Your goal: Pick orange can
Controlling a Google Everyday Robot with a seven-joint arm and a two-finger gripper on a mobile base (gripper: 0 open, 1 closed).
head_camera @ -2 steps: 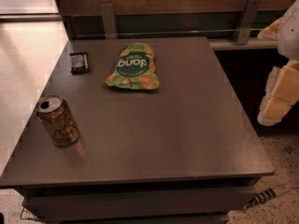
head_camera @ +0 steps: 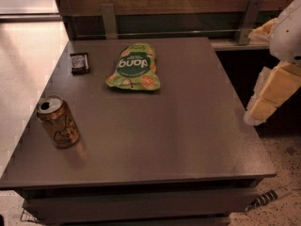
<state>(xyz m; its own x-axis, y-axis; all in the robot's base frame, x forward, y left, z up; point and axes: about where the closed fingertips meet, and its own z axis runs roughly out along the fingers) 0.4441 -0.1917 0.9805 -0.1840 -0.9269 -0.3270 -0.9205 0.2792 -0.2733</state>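
The orange can [head_camera: 58, 122] stands upright near the front left corner of the dark grey table [head_camera: 188, 126]. It is orange-gold with dark line drawings and an opened silver top. My gripper [head_camera: 270, 95], white and cream, hangs at the right edge of the camera view, beyond the table's right side. It is far from the can and holds nothing that I can see.
A flat green snack bag [head_camera: 134, 68] lies at the table's back middle. A small dark packet [head_camera: 79, 62] lies at the back left. A rail with metal posts [head_camera: 109, 20] runs behind the table. Pale floor lies to the left.
My gripper has shifted slightly left toward the table's right edge. The can, bag and packet have not moved.
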